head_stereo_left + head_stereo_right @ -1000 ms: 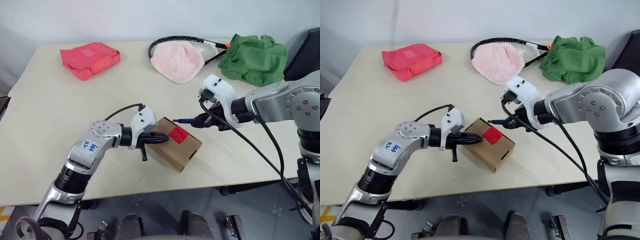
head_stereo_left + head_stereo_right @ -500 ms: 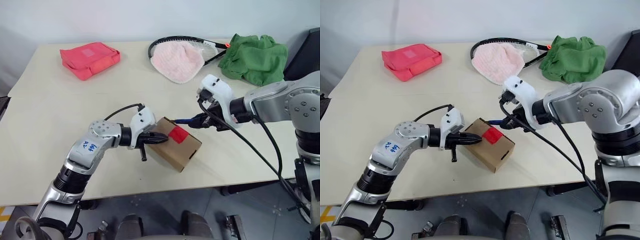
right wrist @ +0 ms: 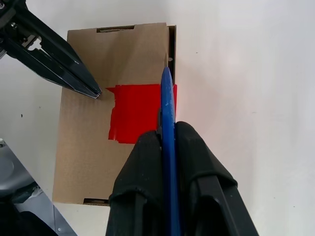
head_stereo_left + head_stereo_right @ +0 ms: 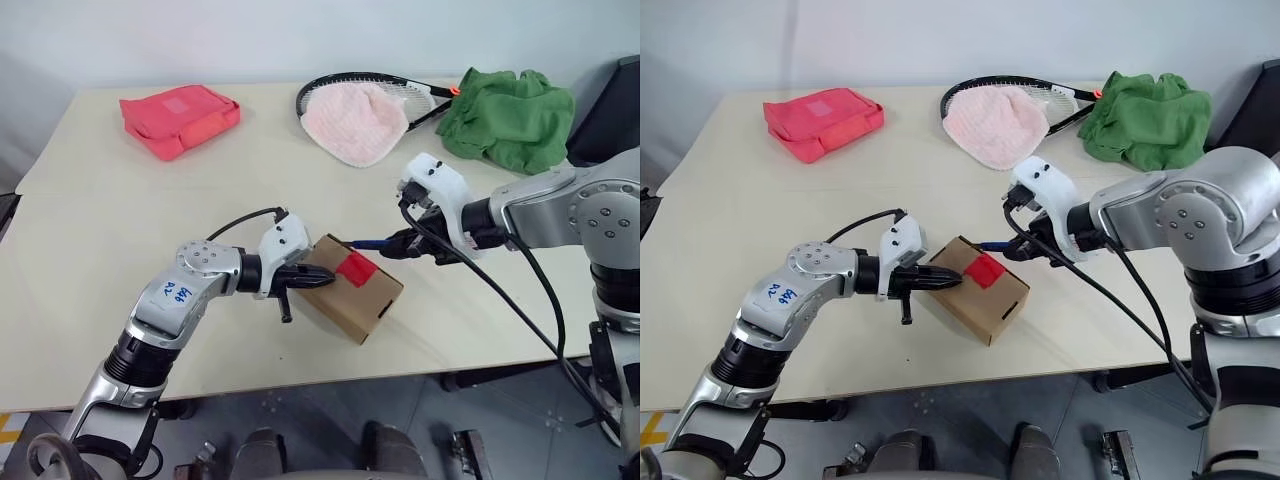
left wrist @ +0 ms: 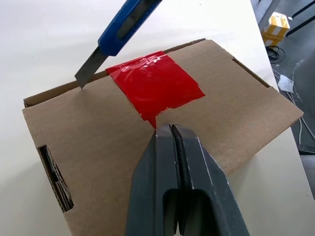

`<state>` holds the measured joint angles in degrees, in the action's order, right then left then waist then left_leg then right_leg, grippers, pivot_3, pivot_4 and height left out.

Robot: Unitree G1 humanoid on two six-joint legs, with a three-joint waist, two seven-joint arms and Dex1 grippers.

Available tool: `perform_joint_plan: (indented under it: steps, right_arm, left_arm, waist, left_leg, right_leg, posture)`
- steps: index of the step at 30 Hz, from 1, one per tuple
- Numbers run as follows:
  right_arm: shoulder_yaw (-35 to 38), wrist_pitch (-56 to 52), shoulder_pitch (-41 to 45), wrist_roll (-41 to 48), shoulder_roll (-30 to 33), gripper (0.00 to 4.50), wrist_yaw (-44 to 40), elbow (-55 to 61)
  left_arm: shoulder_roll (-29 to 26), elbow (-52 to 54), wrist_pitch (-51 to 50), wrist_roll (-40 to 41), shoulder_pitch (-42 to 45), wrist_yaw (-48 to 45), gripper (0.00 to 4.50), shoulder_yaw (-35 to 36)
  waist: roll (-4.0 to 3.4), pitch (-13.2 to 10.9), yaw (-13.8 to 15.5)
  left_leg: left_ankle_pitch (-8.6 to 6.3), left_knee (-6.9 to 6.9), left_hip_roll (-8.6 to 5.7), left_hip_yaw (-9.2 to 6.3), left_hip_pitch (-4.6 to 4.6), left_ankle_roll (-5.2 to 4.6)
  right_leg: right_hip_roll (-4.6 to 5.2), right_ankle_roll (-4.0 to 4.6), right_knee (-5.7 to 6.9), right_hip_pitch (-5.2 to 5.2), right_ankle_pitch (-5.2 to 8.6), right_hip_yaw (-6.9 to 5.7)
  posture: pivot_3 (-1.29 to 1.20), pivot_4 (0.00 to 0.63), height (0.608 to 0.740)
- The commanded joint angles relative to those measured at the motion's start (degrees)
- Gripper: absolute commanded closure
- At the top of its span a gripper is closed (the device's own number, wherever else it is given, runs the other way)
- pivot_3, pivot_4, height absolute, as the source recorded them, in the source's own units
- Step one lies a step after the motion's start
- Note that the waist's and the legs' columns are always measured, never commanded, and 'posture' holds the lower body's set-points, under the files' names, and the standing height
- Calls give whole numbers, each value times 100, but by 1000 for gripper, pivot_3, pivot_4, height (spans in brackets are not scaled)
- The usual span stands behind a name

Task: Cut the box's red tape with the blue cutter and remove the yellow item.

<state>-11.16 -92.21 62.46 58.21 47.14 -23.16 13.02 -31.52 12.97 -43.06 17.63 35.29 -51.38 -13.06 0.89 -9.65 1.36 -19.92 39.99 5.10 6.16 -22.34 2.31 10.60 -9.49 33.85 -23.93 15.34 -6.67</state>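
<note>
On the left, the left tool (image 4: 318,274) is bracing the box (image 4: 375,300): its two black fingers are pressed fully together, holding nothing, with their tips resting on the cardboard lid right at the near edge of the red tape (image 5: 153,90). The box is sitting on the bench (image 4: 120,230), near its front edge and between the two arms, with its flaps closed. The tape is lying across the lid and reaching the seam along the far edge, and appears uncut. The yellow item is outside the box, beyond the edge of the bench.

To the right, the right tool (image 3: 168,142) is clamping the blue cutter (image 5: 125,24) tightly between its fingers, the blade pointing down at the flap seam just beside the tape's corner.

The step in hand looks like the start of the cut: the blade is being set at the seam. The next move would call for drawing the blade along the seam through the tape while the left tool is pinning the box steady, keeping the blade shallow and clear of the left fingers.
</note>
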Motion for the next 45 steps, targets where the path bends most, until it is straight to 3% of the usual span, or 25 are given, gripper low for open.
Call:
perform_joint_plan:
  steps: [1, 14, 26, 45]
  right_arm:
    - [164, -29, -59, -23, 155, 4378, -119, -58]
    - [301, -29, -276, -163, 259, 4378, -432, -166]
    - [793, -29, -171, 157, -118, 4378, -488, -697]
    - [589, -29, -216, -578, -248, 4378, -586, -364]
  left_arm:
    - [-74, 71, -97, -18, -60, -9, 4480, -105]
    - [-85, 102, -152, -13, -33, -16, 4480, -123]
    - [-97, 90, -133, -17, -38, -26, 4480, -130]
    - [-106, 69, -110, -25, -34, -25, 4480, -138]
  waist:
    - [0, 0, 0]
    - [0, 0, 5]
    - [0, 0, 0]
    - [-1, 0, -2]
  left_leg:
    - [0, 0, 0, 0, 0, 0]
    - [0, 0, 0, 0, 0, 0]
    - [0, 1, 0, 1, 1, 0]
    - [0, 0, 0, 2, 1, 0]
  right_leg:
    - [0, 0, 0, 0, 0, 0]
    - [0, 0, -1, 1, 0, 0]
    - [0, 0, 0, 1, 0, 1]
    - [0, 0, 1, 1, 0, 1]
  posture:
    - [0, 150, 740]
    - [0, 150, 740]
    - [0, 150, 740]
    - [0, 150, 740]
